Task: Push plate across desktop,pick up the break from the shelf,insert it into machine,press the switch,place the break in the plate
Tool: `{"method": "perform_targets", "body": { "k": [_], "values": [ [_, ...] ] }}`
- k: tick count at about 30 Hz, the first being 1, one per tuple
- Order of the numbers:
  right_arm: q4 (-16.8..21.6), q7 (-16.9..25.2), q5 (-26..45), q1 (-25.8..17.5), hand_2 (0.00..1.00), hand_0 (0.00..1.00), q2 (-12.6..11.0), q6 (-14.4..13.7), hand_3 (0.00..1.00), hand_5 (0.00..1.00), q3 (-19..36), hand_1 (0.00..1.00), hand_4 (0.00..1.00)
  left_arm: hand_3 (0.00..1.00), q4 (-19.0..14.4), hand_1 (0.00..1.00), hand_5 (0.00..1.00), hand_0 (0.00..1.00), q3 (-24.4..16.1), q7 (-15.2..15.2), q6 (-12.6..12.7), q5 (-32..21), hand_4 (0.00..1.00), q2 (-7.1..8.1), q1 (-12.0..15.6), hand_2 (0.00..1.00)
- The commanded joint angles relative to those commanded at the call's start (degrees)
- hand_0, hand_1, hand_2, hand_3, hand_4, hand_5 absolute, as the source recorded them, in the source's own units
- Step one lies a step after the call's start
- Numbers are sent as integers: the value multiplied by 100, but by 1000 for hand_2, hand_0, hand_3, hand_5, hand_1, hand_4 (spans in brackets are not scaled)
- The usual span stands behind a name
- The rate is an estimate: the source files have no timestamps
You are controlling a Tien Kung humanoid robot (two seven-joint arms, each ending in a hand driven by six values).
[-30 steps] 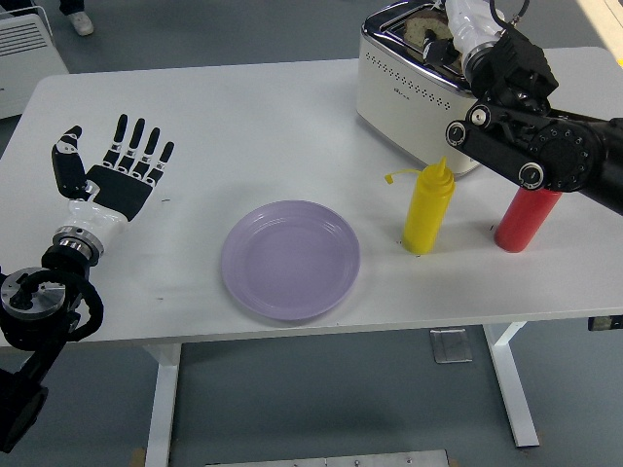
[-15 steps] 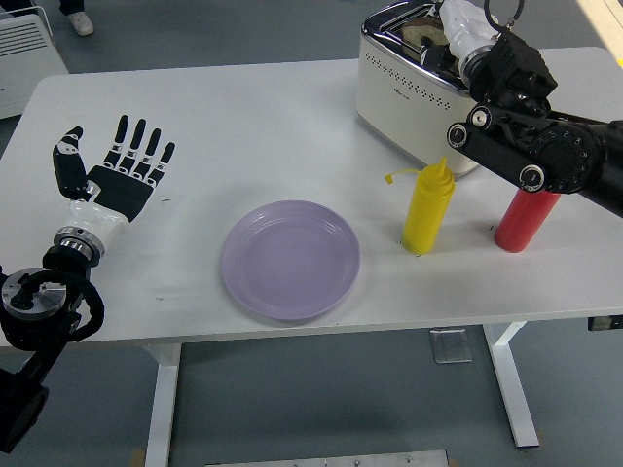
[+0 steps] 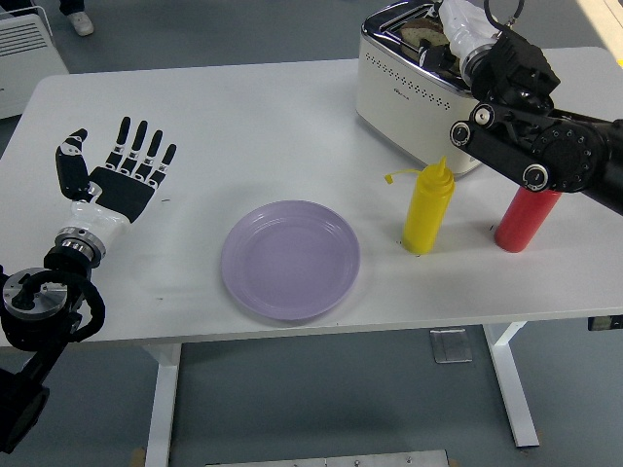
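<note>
The right hand (image 3: 458,29) is at the toaster (image 3: 414,83) in the upper right; its state I cannot tell. The left hand (image 3: 122,175) lies open at the left. The plate (image 3: 290,259) sits in the middle of the surface (image 3: 253,126).

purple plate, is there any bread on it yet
No, the purple plate lies bare on the white table; nothing rests on it.

Open tabletop (image 3: 243,117): far-left and centre, unobstructed. Obstacles, right side: toaster (image 3: 409,92), yellow squeeze bottle (image 3: 428,206), red squeeze bottle (image 3: 526,218). Narrow gap between the bottles.

The right hand (image 3: 458,27) has stayed in place over the toaster (image 3: 414,83)
</note>
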Motion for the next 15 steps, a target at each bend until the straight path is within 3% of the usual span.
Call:
{"method": "perform_targets", "body": {
  "k": [7, 8, 15],
  "values": [
    [30, 37, -50, 1, 774, 662, -46, 104, 724, 72, 115, 763, 527, 705, -8, 760, 998, 822, 4, 1, 6, -7, 641, -2, 19, 732],
    [36, 42, -58, 0, 779, 667, -52, 111, 729, 123, 128, 767, 611, 705, -9, 760, 998, 821, 3, 2, 6, -8, 639, -2, 21, 732],
    [141, 46, -155, 1, 779, 668, -151, 200, 731, 138, 289, 768, 629, 705, -16, 760, 998, 821, -4, 8, 12, -16, 634, -2, 38, 731]
  ]
}}
